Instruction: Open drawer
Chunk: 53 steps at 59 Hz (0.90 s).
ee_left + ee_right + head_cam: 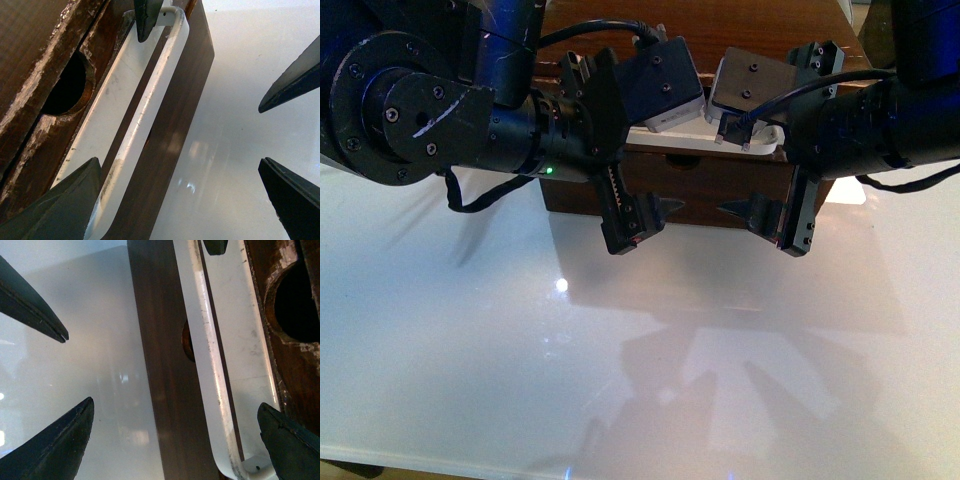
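White, glossy table [520, 350] fills most of the front view and reflects the lamps overhead. At its far edge stands a dark brown wooden cabinet [740, 20]. The black left arm [430, 110] and right arm [910, 110] reach in from either side and meet in front of it, hiding much of its face.

The drawer [107, 100] sits in the upper part of the cabinet's front, directly behind both grippers. Its front is scratched and dark brown. Below it lies a plain dark brown front [175, 125] with no handle. From these views I cannot tell whether the drawer is pulled out at all.

A long white bar handle [150, 110] runs along the drawer's front, its paint scuffed. The left gripper [179, 162] is spread wide, holding nothing. In its wrist view, one finger [65, 205] lies over the drawer front just beside the handle and the other over the table. The right gripper [175, 405] is likewise spread wide and empty, with one finger [290, 440] by the handle's end and the other over the table. Whether any finger touches the handle cannot be told.

A half-round notch [67, 87] cuts the drawer's top edge, dark inside.
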Tool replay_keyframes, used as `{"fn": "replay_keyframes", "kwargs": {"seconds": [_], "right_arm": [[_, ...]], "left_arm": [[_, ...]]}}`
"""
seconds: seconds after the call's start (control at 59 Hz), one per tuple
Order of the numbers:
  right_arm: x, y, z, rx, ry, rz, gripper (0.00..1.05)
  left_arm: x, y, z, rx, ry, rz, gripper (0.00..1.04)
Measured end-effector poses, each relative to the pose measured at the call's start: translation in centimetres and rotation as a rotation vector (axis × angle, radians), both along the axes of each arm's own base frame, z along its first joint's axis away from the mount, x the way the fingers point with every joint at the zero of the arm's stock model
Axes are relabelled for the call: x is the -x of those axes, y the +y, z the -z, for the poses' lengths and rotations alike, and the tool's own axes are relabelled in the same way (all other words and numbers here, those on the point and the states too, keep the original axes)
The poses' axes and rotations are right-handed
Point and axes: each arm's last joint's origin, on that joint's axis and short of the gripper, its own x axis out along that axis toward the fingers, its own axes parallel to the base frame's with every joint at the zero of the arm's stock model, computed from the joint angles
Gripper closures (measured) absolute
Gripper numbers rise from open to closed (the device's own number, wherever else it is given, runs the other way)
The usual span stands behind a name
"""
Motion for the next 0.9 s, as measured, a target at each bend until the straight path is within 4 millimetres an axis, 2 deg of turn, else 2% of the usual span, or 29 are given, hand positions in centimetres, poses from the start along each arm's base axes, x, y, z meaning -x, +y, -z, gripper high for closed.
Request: {"fn": "replay_keyframes", "kwargs": {"seconds": [0.322,0.898], "right_arm": [[-0.5,0.5,-0.2,0.0,-0.001,-0.007,0.09],[-0.8,0.5,0.7,0.013,0.027,-0.006,0.09]], "left_arm": [[-0.4,0.0,0.2,-0.016,0.011,0.011,0.08],[-1.4,-0.4,0.5,-0.072,0.002,0.054,0.08]]}}
